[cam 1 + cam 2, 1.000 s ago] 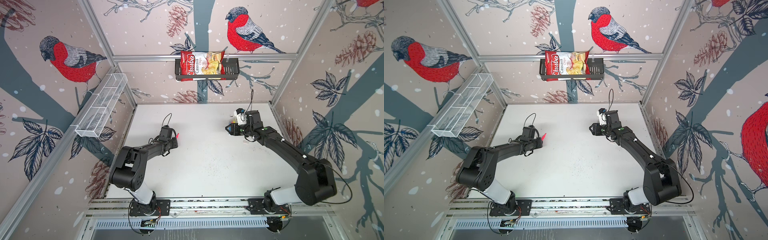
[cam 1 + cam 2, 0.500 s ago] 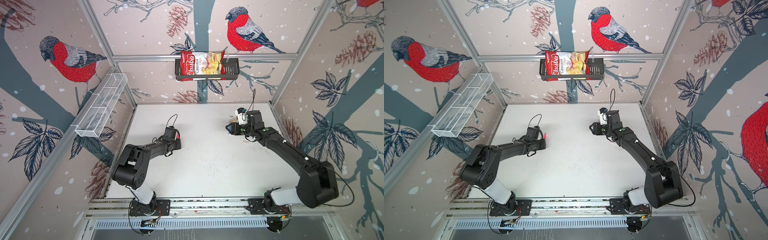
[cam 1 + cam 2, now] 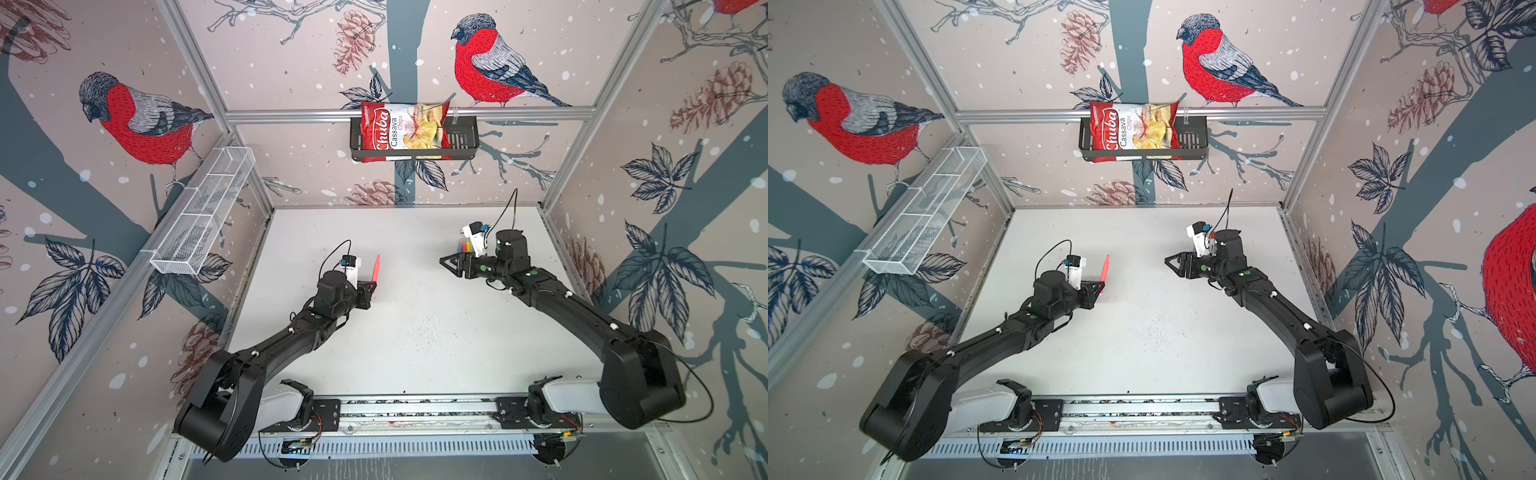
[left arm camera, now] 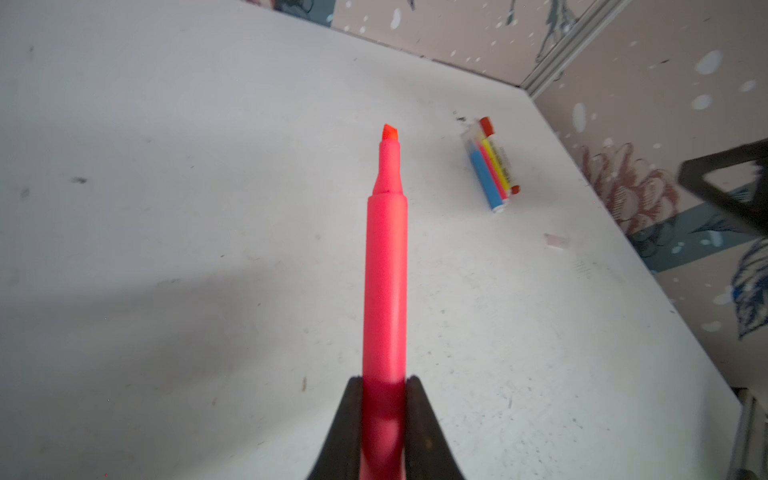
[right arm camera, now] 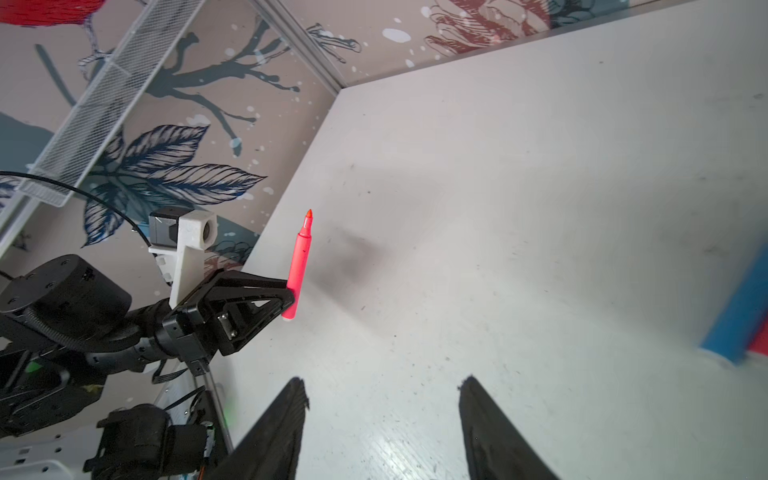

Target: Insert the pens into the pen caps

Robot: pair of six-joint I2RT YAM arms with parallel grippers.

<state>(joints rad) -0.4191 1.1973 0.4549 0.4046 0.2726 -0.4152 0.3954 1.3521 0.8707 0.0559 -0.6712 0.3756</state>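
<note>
Cap (image 4: pixel 556 241) shows only in left wrist view.

The chip bag (image 3: pixel 405 131) (image 3: pixel 1133 131) shows in both top views; big white letters on its red part say "Chuba"; next to that it says "Cassava Chips"; the bag sits in the black basket (image 3: pixel 463 141) on the back wall; the yellow pen (image 4: pixel 496 160) has tiny dark print, too small to read.

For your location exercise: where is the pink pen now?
In both top views the pink pen is left of centre, held by its rear end in the left gripper, apart from the other pens.
</note>
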